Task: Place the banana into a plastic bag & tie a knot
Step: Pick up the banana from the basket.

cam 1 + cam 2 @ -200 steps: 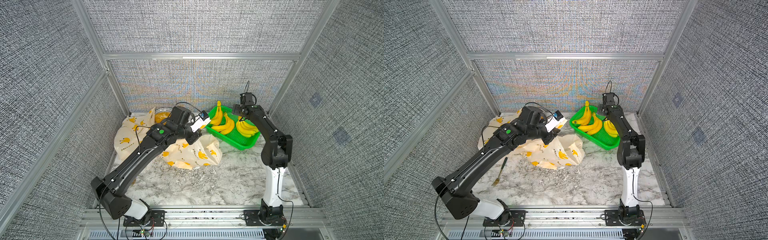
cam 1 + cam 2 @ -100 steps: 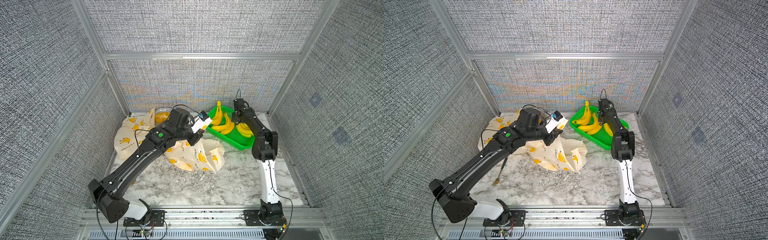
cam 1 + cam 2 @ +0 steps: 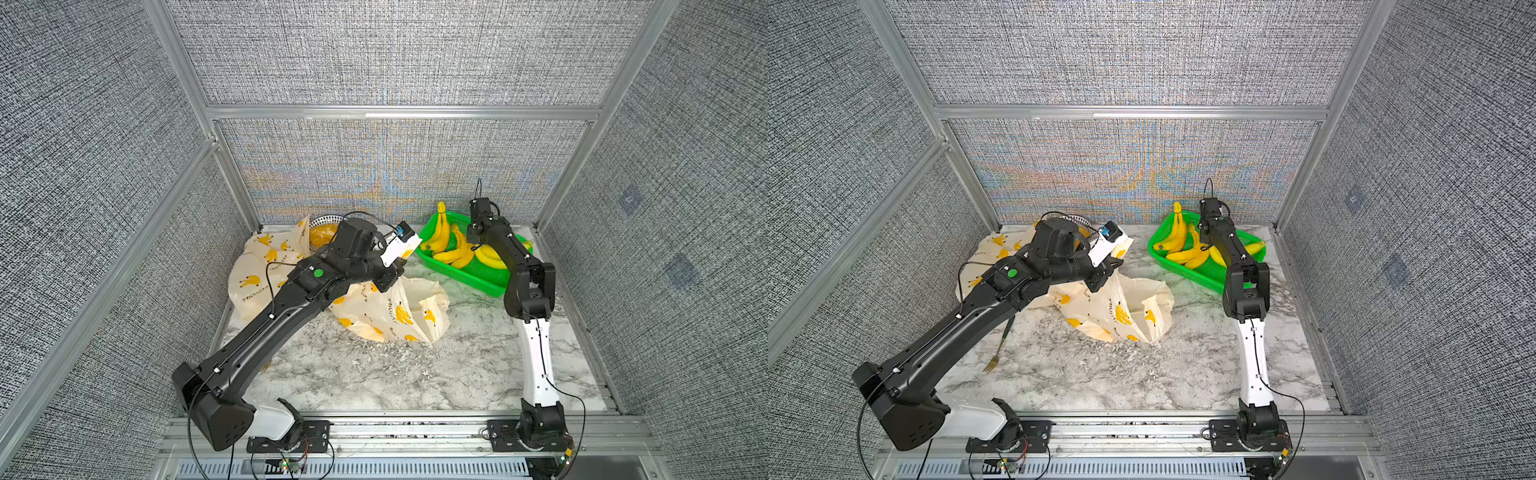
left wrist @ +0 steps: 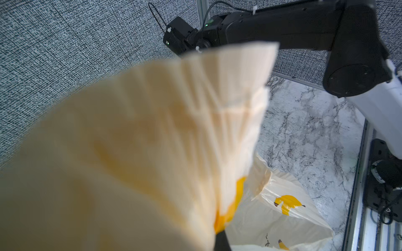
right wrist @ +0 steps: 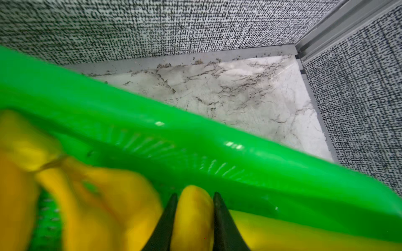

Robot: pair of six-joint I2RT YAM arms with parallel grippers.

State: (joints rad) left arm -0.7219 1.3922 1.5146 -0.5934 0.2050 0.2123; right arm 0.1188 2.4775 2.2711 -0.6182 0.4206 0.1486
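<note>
My right end effector [image 5: 194, 194] is clamped on a banana [image 5: 193, 217] in the basket [image 5: 195, 134], and the banana's long axis runs along my fingers. The bag [image 3: 399, 307] lies to my left on the table, its rim pinched tight in my left end effector [image 3: 1113, 265].

Left arm [image 3: 282, 316], right arm [image 3: 505, 249] outstretched, jaws clamped.

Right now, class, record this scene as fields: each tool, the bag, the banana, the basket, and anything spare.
left tool: shut on the plastic bag, holding its edge up
right tool: inside the green basket, jaws against one banana
banana: in the basket among others, not bagged
plastic bag: slumped on the marble table, untied
spare: fork lying on the table
</note>
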